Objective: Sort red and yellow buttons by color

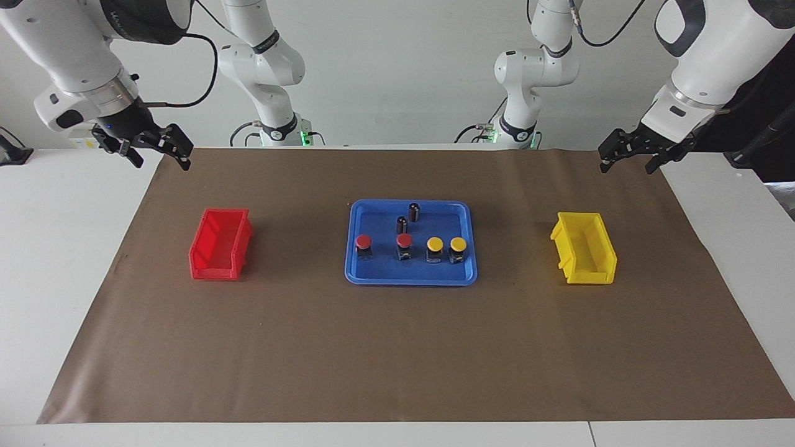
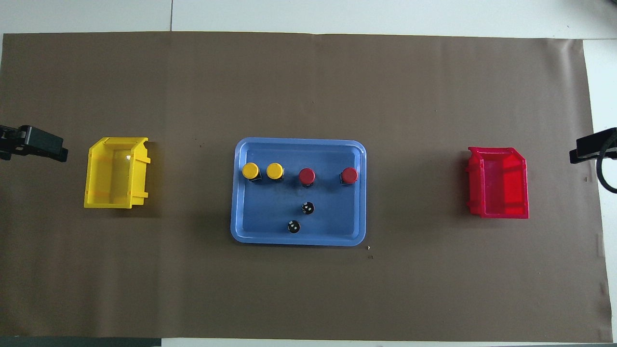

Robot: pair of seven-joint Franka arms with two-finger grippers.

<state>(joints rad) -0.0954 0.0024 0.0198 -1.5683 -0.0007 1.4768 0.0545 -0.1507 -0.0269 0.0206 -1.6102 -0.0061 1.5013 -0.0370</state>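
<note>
Two red buttons (image 1: 363,242) (image 1: 404,241) and two yellow buttons (image 1: 435,244) (image 1: 458,244) stand upright in a row in the blue tray (image 1: 410,280), the yellow ones toward the left arm's end. From overhead the yellow buttons (image 2: 250,170) (image 2: 274,170) and red buttons (image 2: 306,176) (image 2: 349,175) show in the tray (image 2: 299,240). My right gripper (image 1: 160,158) is open and empty in the air over the brown mat's edge at its end. My left gripper (image 1: 627,164) is open and empty over the edge at its end. Both arms wait.
Two dark capless cylinders (image 1: 414,211) (image 1: 402,223) stand in the tray, nearer to the robots than the buttons. An empty red bin (image 1: 214,270) sits toward the right arm's end and an empty yellow bin (image 1: 590,276) toward the left arm's end. A brown mat (image 1: 397,360) covers the table.
</note>
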